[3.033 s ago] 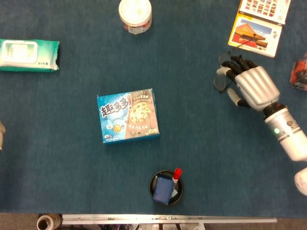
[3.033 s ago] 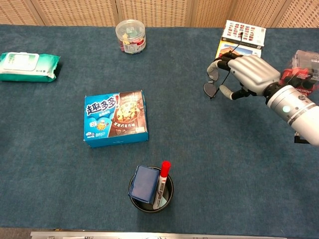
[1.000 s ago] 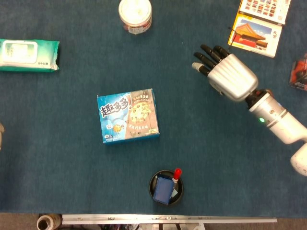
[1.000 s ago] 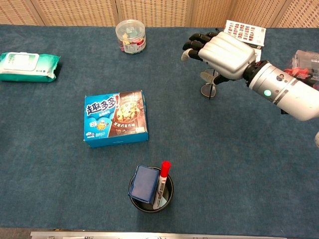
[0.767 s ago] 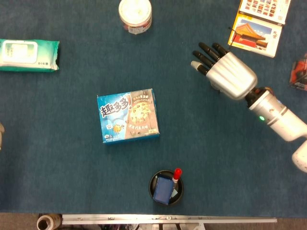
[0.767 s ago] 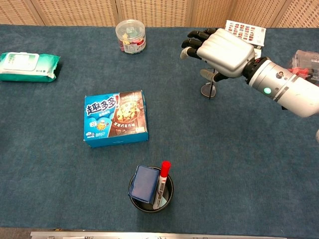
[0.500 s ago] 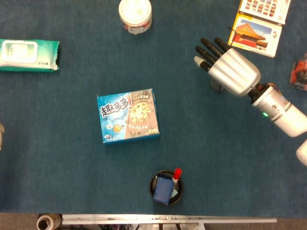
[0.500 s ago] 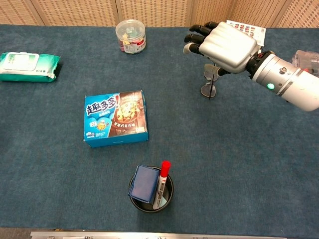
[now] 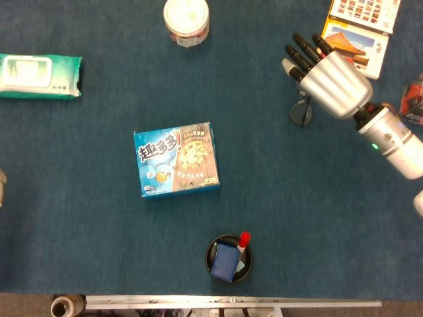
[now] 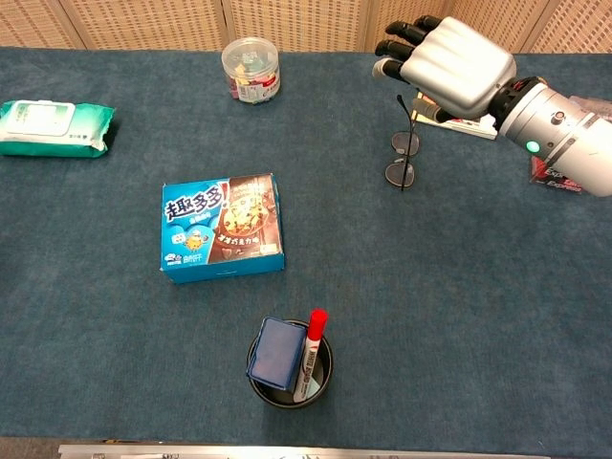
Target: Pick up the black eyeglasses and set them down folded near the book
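The black eyeglasses (image 10: pixel 403 157) lie on the blue felt-like tabletop (image 10: pixel 402 316) just below the fingers (image 10: pixel 402 48) of the right hand (image 10: pixel 449 65), apart from them, thin wire rims and round lenses, one temple apparently raised. The fingers are spread, holding nothing. Judgement: folding remains doubtful; any regrasp should pinch the slender frame gently, clear of the glossy book (image 9: pixel 353 41) just beside the hand.

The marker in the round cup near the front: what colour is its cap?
Red. The marker's cap shows best in the chest view.
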